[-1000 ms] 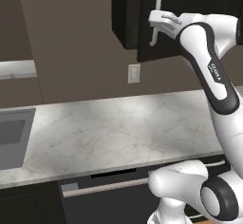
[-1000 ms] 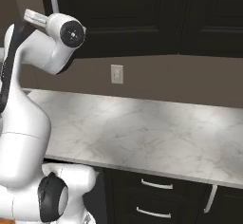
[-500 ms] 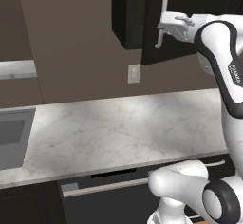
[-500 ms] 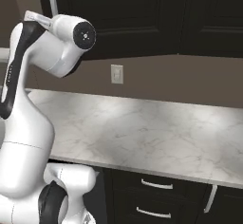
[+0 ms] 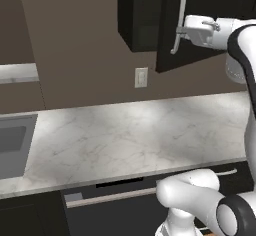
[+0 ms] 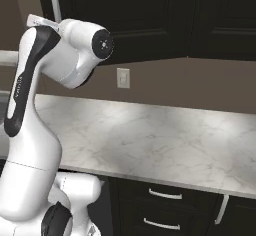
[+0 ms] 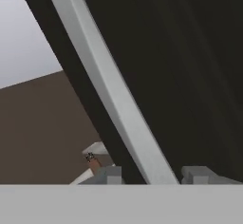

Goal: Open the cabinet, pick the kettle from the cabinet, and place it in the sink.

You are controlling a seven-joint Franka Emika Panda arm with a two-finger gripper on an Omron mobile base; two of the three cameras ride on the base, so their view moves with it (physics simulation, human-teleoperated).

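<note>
The black upper cabinet [image 5: 141, 14] hangs above the counter with its door [image 5: 169, 45] swung partly out. The door's long silver bar handle [image 5: 178, 15] runs down its free edge. My gripper [image 5: 181, 30] is shut on that handle; in the hand view the bar [image 7: 109, 90] crosses diagonally between the two fingertips [image 7: 110, 173], gripper [image 7: 152, 174]. In the right base view the hand [image 6: 40, 22] sits at the handle [image 6: 54, 0], high on the left. The cabinet's inside is dark and the kettle is hidden. The grey sink [image 5: 14, 145] lies at the counter's far left.
A white marble counter [image 5: 130, 135] runs below the cabinet, with a wall outlet [image 5: 141, 77] on the brown wall behind it. Black base cabinets with short handles [image 6: 165, 195] stand under the counter. More closed upper cabinets [image 6: 220, 15] continue to the right.
My hand has pulled the handle back and to the right, and the cabinet door has swung further out from the cabinet.
</note>
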